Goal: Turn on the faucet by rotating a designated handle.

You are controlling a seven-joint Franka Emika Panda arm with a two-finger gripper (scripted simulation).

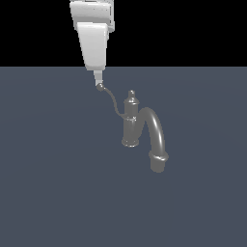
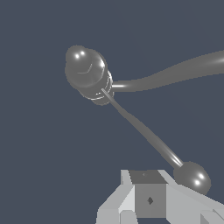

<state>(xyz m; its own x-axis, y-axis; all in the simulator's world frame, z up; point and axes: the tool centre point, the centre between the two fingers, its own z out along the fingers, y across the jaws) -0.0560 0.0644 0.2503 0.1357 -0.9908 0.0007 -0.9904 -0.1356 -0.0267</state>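
The faucet [image 1: 130, 124] is a dark grey ribbed column with a knob on top and a thick arched spout [image 1: 157, 137] curving down toward the exterior view's right. Its handle [image 1: 112, 100], a thin curved lever, runs up and to the exterior view's left and ends in a small ball tip [image 1: 100, 87]. My gripper [image 1: 98, 80] hangs straight down, its fingers together, with the tips just above and touching the ball. In the wrist view the ball tip [image 2: 192, 177] lies right beside my gripper [image 2: 148, 186], not between the fingers; the handle [image 2: 140, 127] leads back to the faucet [image 2: 86, 72].
A flat dark blue-grey floor [image 1: 53, 183] spreads around the faucet. The spout [image 2: 183, 70] stretches away from the column in the wrist view. Nothing else stands nearby.
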